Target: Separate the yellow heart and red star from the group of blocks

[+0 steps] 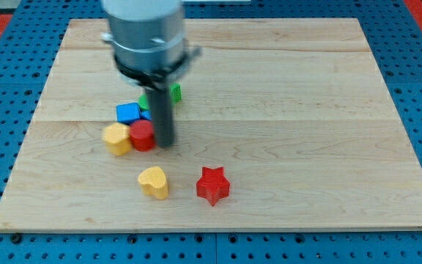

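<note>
The yellow heart [154, 182] lies toward the view's bottom, left of centre. The red star [213, 185] lies just to its right, a small gap between them. Both sit apart from a cluster above them: a yellow block [116, 138], a red block [143, 136], a blue block [128, 113] and a green block [173, 92], partly hidden by the rod. My tip [165, 143] rests on the board right beside the red block's right side, above the heart.
The wooden board [306, 110] lies on a blue pegboard surface. The arm's grey body [143, 33] covers the board's top left and hides part of the cluster.
</note>
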Tool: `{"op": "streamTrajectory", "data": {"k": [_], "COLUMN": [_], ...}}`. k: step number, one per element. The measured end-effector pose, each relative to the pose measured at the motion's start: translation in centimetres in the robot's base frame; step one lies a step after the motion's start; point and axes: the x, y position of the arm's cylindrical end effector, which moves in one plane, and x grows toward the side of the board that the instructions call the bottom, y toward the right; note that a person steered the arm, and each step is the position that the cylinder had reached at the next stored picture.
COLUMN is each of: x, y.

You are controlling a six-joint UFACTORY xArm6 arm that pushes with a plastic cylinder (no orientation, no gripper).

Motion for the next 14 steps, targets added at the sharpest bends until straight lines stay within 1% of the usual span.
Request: {"op": "streamTrajectory", "data": {"k": [1,2,3,4,5,6,7,8,9,10,11,12,13,14], "x": [3.0,5.5,6.6,3.6,-0.3,1.7,-0.7,-2.8,1.6,3.2,0.0,-2.9,1.9,-2.1], "y": [1.2,-3.0,-6.3,-6.8,-8.6,-8.8,-10.0,-9.6,-8.5,-5.0,-2.9,-3.4,1.1,4.7]}}
